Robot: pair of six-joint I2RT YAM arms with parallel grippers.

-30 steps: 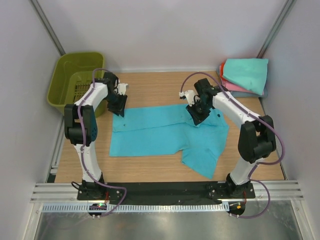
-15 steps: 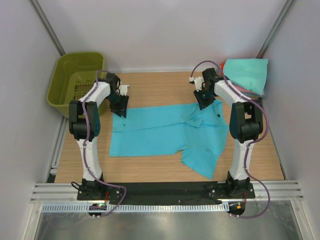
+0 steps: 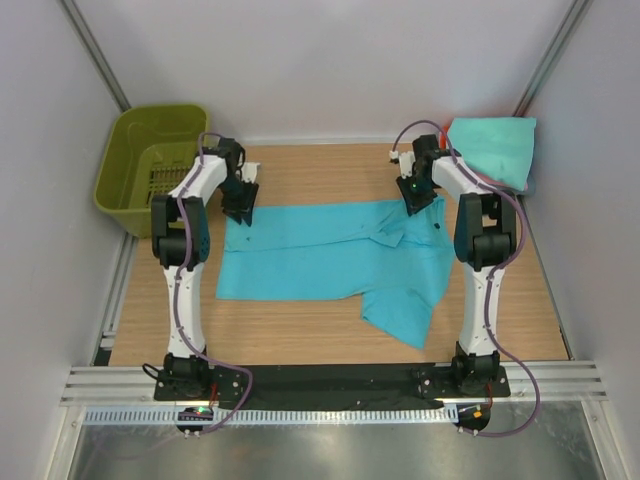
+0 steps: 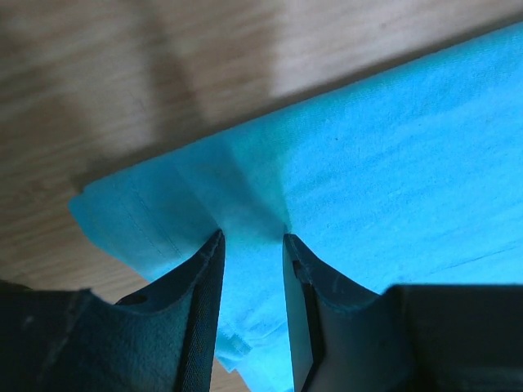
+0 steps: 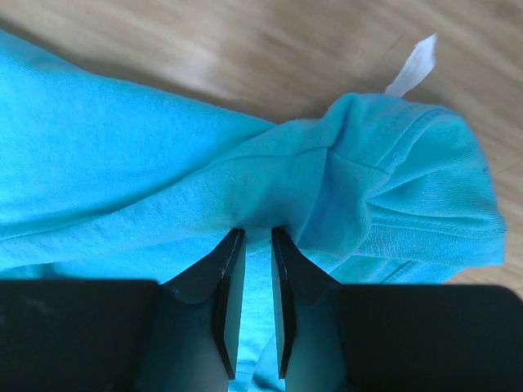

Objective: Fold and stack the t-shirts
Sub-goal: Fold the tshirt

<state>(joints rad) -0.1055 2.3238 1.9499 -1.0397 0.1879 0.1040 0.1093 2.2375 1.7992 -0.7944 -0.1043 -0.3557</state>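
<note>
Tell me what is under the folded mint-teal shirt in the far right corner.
A pink cloth edge peeks out beneath the mint-teal shirt; the rest is covered.

White arms (image 3: pixel 180 310) with black joints, purple cables (image 3: pixel 418 124), black left tool (image 4: pixel 252 236) and right tool (image 5: pixel 257 230)

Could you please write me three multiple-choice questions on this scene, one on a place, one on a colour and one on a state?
1. Where is the basket? A. far left corner B. near right corner C. table's middle
2. What colour is the top folded shirt? A. grey B. yellow C. mint
3. What are the left fingers doing? A. hanging open over bare wood B. pressing on the blue shirt C. gripping the basket
Answers: A, it stands at the back on the left; C, mint cloth lies uppermost at the far right; B, blue cloth lies flat under them.
</note>
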